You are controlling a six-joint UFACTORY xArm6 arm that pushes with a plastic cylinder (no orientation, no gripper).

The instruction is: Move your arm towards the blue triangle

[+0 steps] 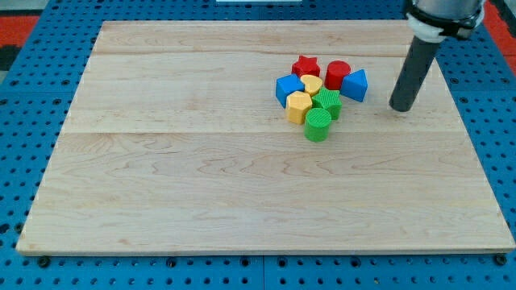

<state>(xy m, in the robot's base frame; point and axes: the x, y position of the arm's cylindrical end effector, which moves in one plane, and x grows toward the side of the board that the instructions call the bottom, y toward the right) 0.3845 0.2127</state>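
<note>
The blue triangle (pixel 355 84) lies on the wooden board at the right end of a tight cluster of blocks in the view's upper middle. My tip (pixel 401 106) rests on the board a short way to the right of the blue triangle and slightly below it, apart from it. The red cylinder (pixel 337 74) touches the triangle's left side.
The cluster also holds a red star (pixel 305 66), a blue cube (pixel 289 89), a yellow heart (pixel 311 83), a yellow hexagon (pixel 298 105), a green star (pixel 326 102) and a green cylinder (pixel 318 126). The wooden board (pixel 242 185) lies on a blue pegboard.
</note>
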